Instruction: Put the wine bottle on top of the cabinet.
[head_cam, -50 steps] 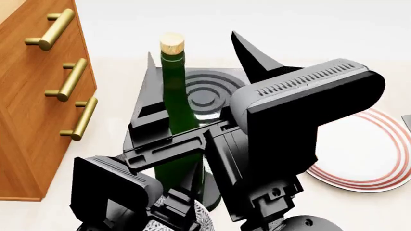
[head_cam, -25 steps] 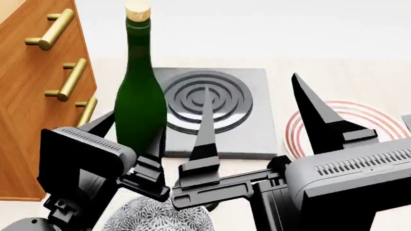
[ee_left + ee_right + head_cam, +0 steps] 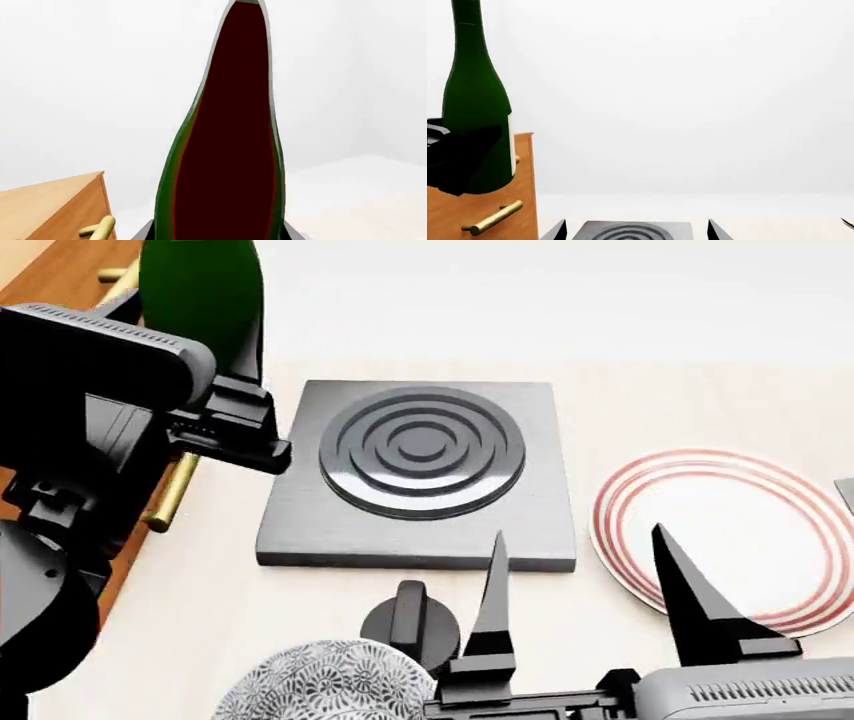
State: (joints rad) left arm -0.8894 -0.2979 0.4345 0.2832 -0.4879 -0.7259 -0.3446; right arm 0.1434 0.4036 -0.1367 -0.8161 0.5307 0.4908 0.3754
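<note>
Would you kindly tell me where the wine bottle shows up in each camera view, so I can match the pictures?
Head view: the wine bottle is at the top left, cut off by the frame, held in the left tool.
Left wrist view: it fills the centre, seen close up.
Right wrist view: it stands upright at the left edge.
Shared landmark: the cabinet, beside the bottle in every view.

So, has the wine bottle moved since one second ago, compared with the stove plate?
Yes. The wine bottle has gone up and to the left, off the stove plate, toward the cabinet, held by the left gripper.
</note>
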